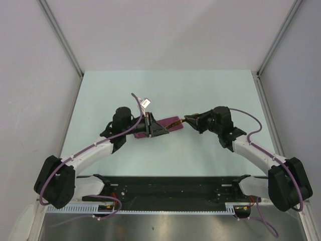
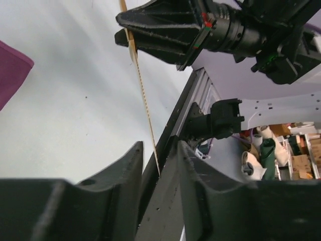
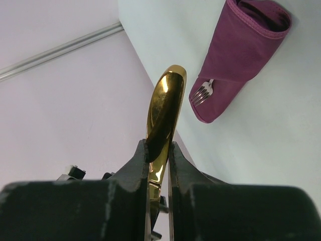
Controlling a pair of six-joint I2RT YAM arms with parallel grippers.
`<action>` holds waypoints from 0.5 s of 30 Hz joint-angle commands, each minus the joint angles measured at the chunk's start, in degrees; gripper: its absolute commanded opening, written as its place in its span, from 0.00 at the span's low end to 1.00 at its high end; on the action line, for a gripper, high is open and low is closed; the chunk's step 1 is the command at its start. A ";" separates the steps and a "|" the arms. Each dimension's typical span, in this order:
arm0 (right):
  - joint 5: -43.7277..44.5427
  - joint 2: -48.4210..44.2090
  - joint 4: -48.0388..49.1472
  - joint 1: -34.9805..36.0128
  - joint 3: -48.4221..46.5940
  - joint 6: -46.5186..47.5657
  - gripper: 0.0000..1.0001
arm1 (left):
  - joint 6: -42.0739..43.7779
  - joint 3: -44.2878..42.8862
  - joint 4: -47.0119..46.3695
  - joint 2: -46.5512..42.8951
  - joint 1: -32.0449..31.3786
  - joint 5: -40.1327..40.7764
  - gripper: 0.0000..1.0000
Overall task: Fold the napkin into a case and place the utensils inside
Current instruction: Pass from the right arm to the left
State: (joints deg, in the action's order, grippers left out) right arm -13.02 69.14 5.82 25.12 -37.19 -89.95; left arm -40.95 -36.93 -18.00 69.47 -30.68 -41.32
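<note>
Pale table, golden utensil pointing toward case

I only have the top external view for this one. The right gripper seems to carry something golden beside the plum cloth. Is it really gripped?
Observer: Yes. Its wrist view shows the right gripper clamped on the golden utensil.
Operator: Anything inside the cloth?
Observer: Silver fork tines poke out of one end of the case.
Operator: And the left gripper?
Observer: The left gripper is open, the golden utensil's end showing in the gap.
</note>
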 commanded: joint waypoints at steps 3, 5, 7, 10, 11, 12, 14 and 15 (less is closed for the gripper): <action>-0.70 0.73 3.41 1.50 -1.74 1.00 0.00 | -0.89 -0.08 -3.19 -0.03 0.44 -1.49 0.01; -0.78 1.25 3.75 1.77 -1.83 1.97 0.00 | -0.45 0.71 -1.78 -1.18 1.75 -0.61 0.00; -3.74 2.57 6.98 1.68 -2.44 5.03 0.04 | 0.34 1.33 1.19 -4.16 4.03 0.71 0.00; -8.16 6.87 1.26 0.63 -7.17 20.56 0.54 | 2.97 3.26 7.70 -9.33 8.94 0.72 0.00; -9.21 8.27 0.25 0.80 -10.41 24.52 0.65 | 4.89 4.14 11.89 -10.57 10.53 0.45 0.00; -10.79 10.90 0.07 0.89 -11.75 32.13 0.68 | 5.96 4.49 14.11 -11.80 12.12 -0.59 0.00; -14.48 13.64 -3.27 0.89 -14.91 37.98 0.71 | 9.03 5.02 21.03 -12.96 17.74 -2.61 0.00; -16.23 16.26 -3.19 0.80 -15.54 40.44 0.72 | 10.26 5.11 23.08 -12.96 19.67 -3.84 0.00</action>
State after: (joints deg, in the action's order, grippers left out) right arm -21.23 80.55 5.08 26.09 -46.83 -68.10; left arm -37.32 -32.53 -5.32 59.35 -17.93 -41.32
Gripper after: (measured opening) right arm 0.706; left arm 0.006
